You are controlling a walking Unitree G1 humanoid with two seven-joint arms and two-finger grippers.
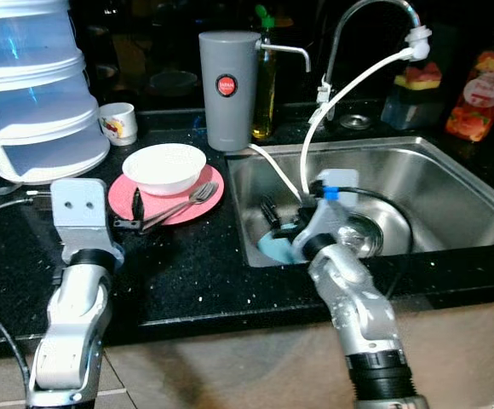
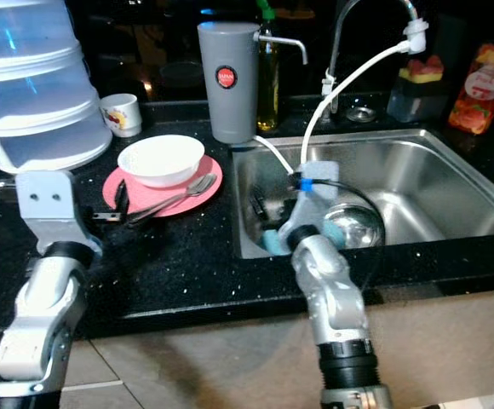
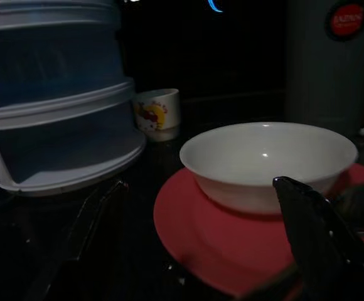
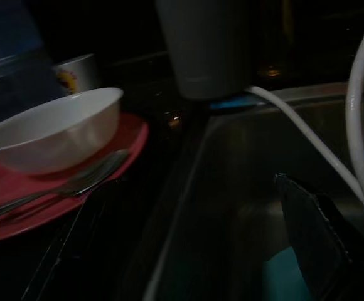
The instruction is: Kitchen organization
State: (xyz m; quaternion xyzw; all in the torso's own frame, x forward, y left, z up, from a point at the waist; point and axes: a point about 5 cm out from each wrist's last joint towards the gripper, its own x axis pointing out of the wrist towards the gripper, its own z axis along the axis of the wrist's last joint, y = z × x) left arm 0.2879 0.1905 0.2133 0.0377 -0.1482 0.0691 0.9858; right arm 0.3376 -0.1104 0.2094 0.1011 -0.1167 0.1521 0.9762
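White bowl point(image 1: 163, 167) on pink plate point(image 1: 203, 204) – left fingers point(image 3: 320, 232) spread beside it, right fingers point(image 4: 320, 232) spread in sink point(image 1: 451, 192)

A stack of clear plastic containers point(image 1: 34, 94) fills the upper left of the frame, standing on a black speckled counter point(image 1: 204, 273). Just to their right sits a small white cup point(image 1: 119, 122) with a red and yellow print. At upper centre stands a tall grey canister point(image 1: 228, 89) with a round red badge, and a bottle of yellow liquid point(image 1: 265, 81) with a green cap stands just behind it. At upper right, a curved metal tap point(image 1: 358, 21) arches over, a white hose point(image 1: 349, 98) hanging from its spout. In the far upper right corner is a red-orange pump bottle.
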